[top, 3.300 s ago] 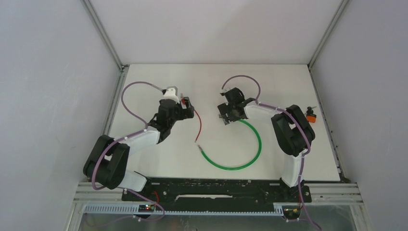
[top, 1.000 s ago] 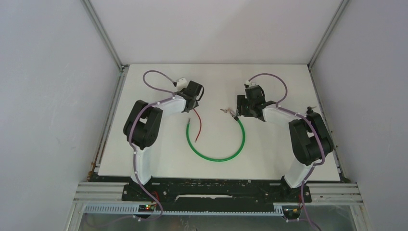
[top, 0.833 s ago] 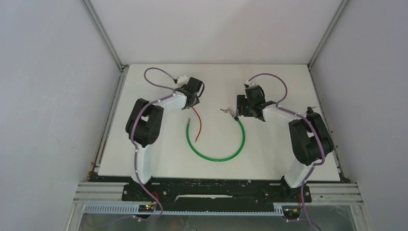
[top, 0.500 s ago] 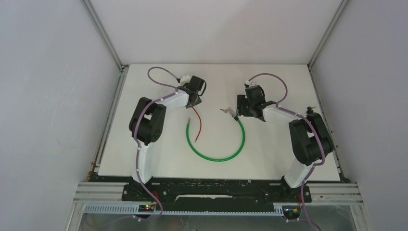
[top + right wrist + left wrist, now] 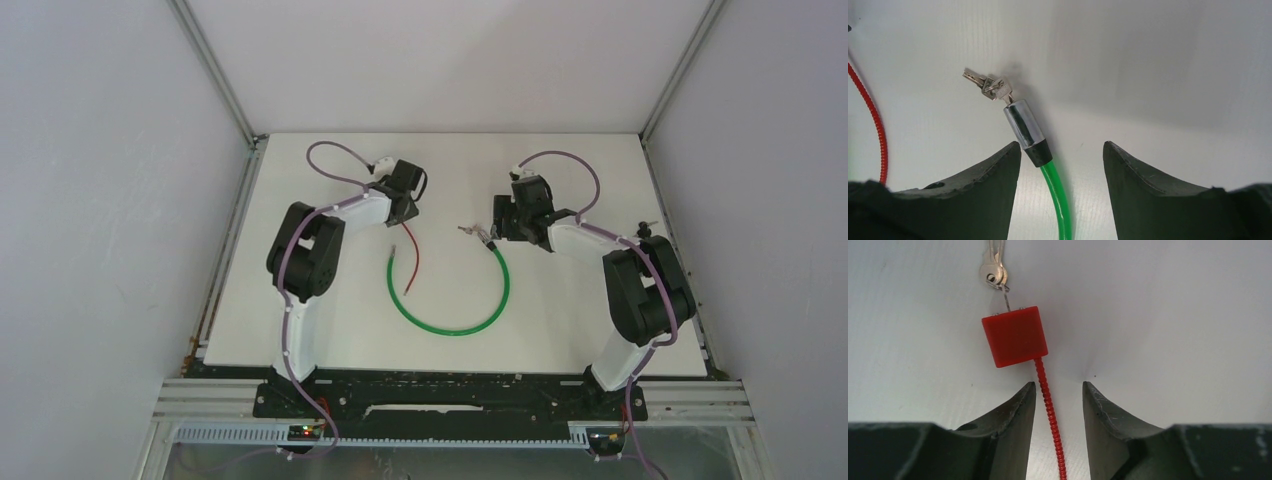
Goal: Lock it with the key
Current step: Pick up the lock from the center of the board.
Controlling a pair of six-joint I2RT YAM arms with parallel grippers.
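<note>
The left gripper (image 5: 1059, 390) has its fingers narrowly apart astride the red cable (image 5: 1050, 415), pinching nothing. The red lock block (image 5: 1014, 336) lies just beyond the fingertips, with the keys (image 5: 993, 267) past it. The right gripper (image 5: 1062, 152) gapes wide around the chrome lock head (image 5: 1024, 127) on the green cable (image 5: 1060, 200), its key bunch (image 5: 988, 85) beyond the left fingertip. Closing on the thin cable could let a lock swivel or slip. No writing is legible.

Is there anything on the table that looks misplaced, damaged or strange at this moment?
Nothing looks damaged or spilled. Two loose things: the red cable lies open, and the green cable lies open in a U, its free end beside the red cable, not in its silver barrel. Keys are attached at that barrel's end.
</note>
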